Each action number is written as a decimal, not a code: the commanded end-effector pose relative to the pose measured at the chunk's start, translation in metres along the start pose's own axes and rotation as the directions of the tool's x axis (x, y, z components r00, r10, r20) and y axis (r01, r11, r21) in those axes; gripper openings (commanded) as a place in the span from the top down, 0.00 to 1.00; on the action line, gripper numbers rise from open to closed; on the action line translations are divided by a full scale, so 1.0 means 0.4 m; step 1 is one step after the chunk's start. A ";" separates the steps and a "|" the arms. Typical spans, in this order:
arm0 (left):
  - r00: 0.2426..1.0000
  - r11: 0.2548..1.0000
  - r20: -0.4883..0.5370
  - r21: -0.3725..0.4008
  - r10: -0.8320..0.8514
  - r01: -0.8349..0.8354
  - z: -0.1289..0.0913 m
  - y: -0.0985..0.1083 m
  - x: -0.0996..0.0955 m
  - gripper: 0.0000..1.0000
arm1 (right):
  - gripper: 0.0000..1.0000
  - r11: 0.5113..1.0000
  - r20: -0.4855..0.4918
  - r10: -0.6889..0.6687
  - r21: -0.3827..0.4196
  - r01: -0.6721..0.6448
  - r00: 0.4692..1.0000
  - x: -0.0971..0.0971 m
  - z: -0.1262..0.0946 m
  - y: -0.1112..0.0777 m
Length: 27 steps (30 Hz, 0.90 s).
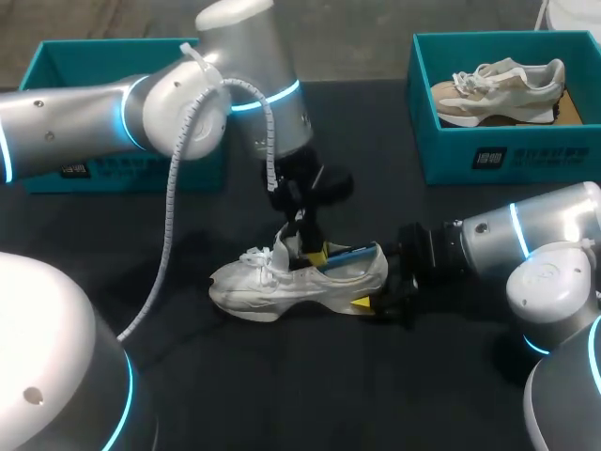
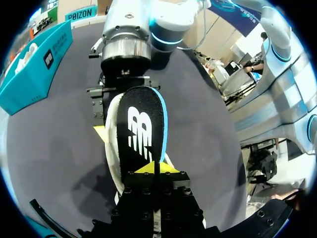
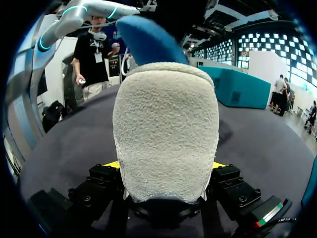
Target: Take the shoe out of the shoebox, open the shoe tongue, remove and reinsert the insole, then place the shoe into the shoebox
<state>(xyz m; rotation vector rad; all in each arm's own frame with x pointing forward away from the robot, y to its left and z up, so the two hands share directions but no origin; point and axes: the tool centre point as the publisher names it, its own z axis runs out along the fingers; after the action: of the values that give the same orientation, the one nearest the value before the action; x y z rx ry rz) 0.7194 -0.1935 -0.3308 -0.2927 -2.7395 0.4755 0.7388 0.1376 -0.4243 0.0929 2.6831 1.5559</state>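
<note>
Currently working on the white shoe (image 1: pixel 282 282), out of its box and standing sole-down on the table (image 1: pixel 282 385), toe toward the left arm's side, well apart from both boxes. Clamping the pale, textured heel from both sides with the right gripper (image 1: pixel 371 303), one yellow tip pressing in on each flank, most likely pinning the shoe against any tug from above.

Pinching the near end of the dark insole (image 2: pixel 141 129) with the left gripper (image 1: pixel 310 252), fingers closed tight on it over the opening, just behind the tongue and laces. Lifting the insole's heel end past the collar, blue underside showing in the right wrist view, so judging this as the insole step. Telling removal from reinsertion not possible from here.

Leaving the teal shoebox (image 1: pixel 56 56) behind the left arm open, presumably for the final placing. Ignoring the second shoebox (image 1: pixel 441 141) on the right arm's side, already holding a beige shoe (image 1: pixel 498 89).

Probably calling next for travel along the shoe's length, guarding against buckling the soft insole.
</note>
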 end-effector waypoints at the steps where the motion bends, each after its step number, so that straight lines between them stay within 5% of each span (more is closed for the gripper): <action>1: 1.000 1.000 0.007 0.009 0.005 -0.005 -0.009 -0.001 0.006 1.00 | 1.00 1.000 0.001 0.000 0.005 0.000 1.000 0.006 0.003 -0.003; 21: 0.999 0.997 -0.008 0.062 0.043 -0.042 -0.011 -0.091 -0.020 1.00 | 1.00 1.000 0.001 0.000 0.005 0.000 1.000 0.006 0.003 -0.003; 24: 0.999 0.997 -0.013 0.062 0.042 -0.041 -0.014 -0.091 -0.017 0.71 | 1.00 1.000 0.001 0.000 0.005 0.000 1.000 0.006 0.003 -0.003; 27: 0.999 0.997 -0.025 0.064 0.038 -0.036 -0.026 -0.085 -0.009 0.59 | 1.00 1.000 0.001 0.000 0.005 0.000 1.000 0.006 0.003 -0.003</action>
<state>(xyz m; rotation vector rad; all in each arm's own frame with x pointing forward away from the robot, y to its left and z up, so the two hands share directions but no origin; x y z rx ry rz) 0.7196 -0.2260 -0.3142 -0.3278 -2.6952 0.5666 0.7388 0.1376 -0.4243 0.0929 2.6830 1.5560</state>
